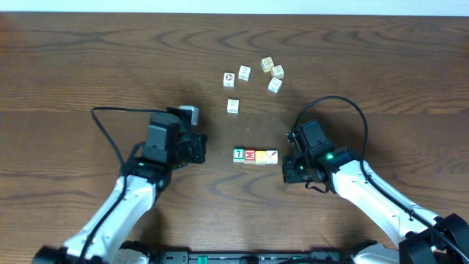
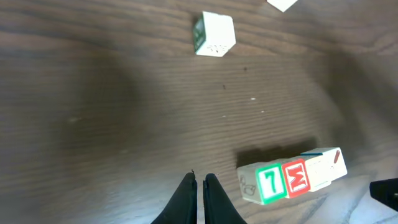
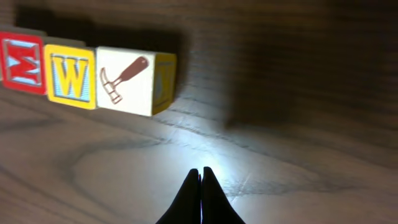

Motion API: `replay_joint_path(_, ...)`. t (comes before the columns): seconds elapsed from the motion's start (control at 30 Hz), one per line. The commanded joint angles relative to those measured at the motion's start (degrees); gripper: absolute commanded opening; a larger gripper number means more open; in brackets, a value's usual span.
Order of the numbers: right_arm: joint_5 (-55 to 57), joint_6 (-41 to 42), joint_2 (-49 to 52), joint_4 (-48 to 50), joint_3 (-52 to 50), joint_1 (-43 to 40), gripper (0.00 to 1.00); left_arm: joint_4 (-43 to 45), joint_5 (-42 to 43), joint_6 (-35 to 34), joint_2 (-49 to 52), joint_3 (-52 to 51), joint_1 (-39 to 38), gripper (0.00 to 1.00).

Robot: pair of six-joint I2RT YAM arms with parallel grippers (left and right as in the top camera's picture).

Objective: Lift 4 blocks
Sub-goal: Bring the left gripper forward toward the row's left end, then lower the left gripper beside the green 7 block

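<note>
Blocks under inspection: four, standing in one straight row on the wooden table, each touching its neighbour. In order along the row they are the green block marked with a 7, the red block marked M, the yellow block marked W, and the white block bearing a hammer picture. All four sit flat and none is raised.

Left gripper: fingers pressed together with only a hairline gap, holding nothing. It is raised above the wood, off the green end of the row and clear of it.

Right gripper: fingers pressed together, holding nothing. It is off the white end of the row, set slightly toward the robot, and not in contact. Its light throws a bright patch on the wood beside that end.

Other items: a lone cream cube lies on the far side of the row, near it but apart. A loose cluster of five cream cubes lies farther beyond that.

Clearances: bare wood shows at both ends of the row, between each end block and the gripper beside it. The strip on the robot's side of the row is bare wood between the two arms. The table's far edge lies well beyond the cluster. A black cable arcs above the right arm, away from the row.
</note>
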Motion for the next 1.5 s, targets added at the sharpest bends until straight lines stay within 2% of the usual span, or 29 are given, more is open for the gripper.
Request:
replay_joint_path(0.0, 2.80, 0.66, 0.11, 0.17, -0.26, -0.39, 0.01, 2.75, -0.52, -2.78, 4.70, 0.39, -2.36, 0.07)
replay_joint_path(0.2, 5.09, 0.55, 0.13, 0.09, -0.26, -2.45, 0.01, 4.55, -0.55, -2.89, 11.08, 3.93, -5.40, 0.07)
replay_joint_path(0.47, 6.67, 0.44, 0.13, -0.04, -0.26, -3.28, 0.01, 7.08, 0.39, -3.76, 16.70, 7.76, -5.68, 0.07)
replay_joint_path(0.87, 7.37, 0.44, 0.13, -0.02, -0.26, -3.28, 0.01, 10.21, 0.85, -3.96, 18.78, 8.41, -5.68, 0.07)
replay_joint_path(1.1, 7.63, 0.44, 0.13, -0.02, -0.26, -3.28, 0.01, 10.14, 3.41, -3.98, 22.03, 10.14, -5.84, 0.08)
replay_joint_path(1.47, 7.80, 0.44, 0.13, -0.02, -0.26, -3.28, 0.01, 7.54, 2.91, -3.93, 22.43, 10.14, -9.62, 0.07)
